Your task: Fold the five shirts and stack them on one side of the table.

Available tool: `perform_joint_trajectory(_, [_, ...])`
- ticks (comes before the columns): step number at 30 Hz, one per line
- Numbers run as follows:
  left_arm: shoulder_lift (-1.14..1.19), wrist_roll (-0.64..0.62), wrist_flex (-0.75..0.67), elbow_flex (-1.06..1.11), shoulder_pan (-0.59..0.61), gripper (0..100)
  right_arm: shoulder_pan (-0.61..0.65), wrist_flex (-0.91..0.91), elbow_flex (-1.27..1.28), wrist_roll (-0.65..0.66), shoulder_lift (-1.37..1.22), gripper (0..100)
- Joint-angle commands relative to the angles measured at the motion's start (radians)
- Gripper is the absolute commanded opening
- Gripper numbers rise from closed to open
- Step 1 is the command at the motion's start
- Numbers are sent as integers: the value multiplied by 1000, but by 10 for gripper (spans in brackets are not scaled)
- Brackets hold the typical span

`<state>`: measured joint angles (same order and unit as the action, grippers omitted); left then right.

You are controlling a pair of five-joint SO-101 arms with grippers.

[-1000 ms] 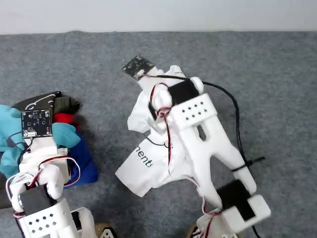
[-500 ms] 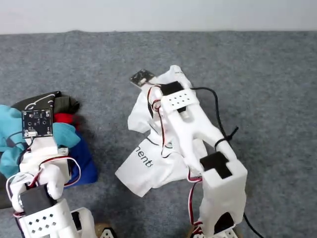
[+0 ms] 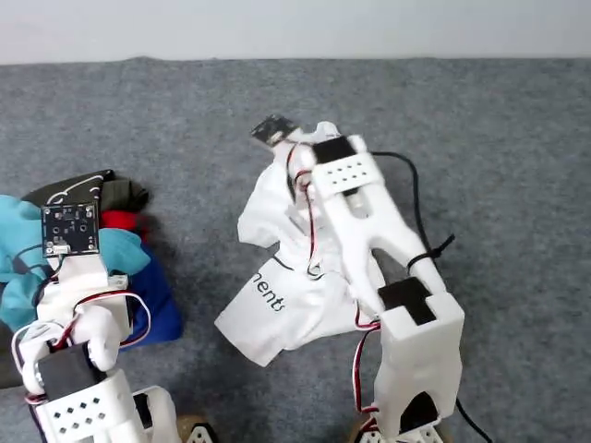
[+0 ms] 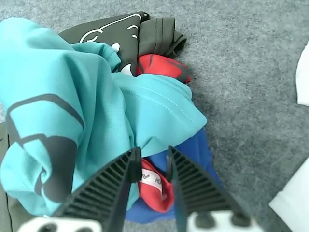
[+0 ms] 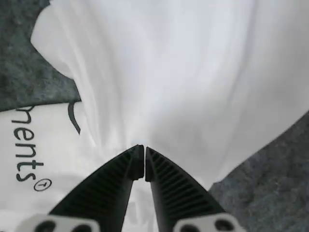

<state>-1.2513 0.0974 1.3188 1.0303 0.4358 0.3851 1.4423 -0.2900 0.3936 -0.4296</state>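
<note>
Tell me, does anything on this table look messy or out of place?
Yes. The shirt pile by the left arm is a loose heap rather than a neat stack: a teal shirt slumps over the others. The white shirt in the middle lies crumpled, bunched up beneath the right claw.

A robotics lab bench or hobby workshop is suggested. The table (image 3: 517, 138) is covered throughout in grey felt-like cloth, and a plain pale wall (image 3: 295, 28) is seen along its 12 o'clock edge. At 6 o'clock the left arm (image 3: 78, 369) and the right arm (image 3: 388, 249) are mounted, made of white printed plastic with bare wires (image 3: 312, 242) and small circuit boards (image 3: 69, 229) left exposed. Colourful shirts (image 3: 125, 251) are heaped at 9 o'clock, and a white shirt (image 3: 277, 305) is spread at the centre.
</note>
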Motion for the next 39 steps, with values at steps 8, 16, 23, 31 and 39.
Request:
perform_joint_trajectory(8, [-9, -3, -23, -7, -3, 98, 87, 209, -126, 5, -2, 173])
perform_joint_trajectory(16, [-9, -3, -23, -7, 0, 98, 102, 166, -153, 8, -176, 163])
perform_joint_trajectory(23, [-9, -3, -21, -5, 2, 98, 45, 177, -301, 11, -237, 9])
perform_joint_trajectory(31, [-9, -3, -21, -5, -2, 98, -36, 329, -497, 52, -236, 9])
perform_joint_trajectory(39, [-9, -3, -23, -5, -5, 98, -226, 354, -615, 54, -127, 9])
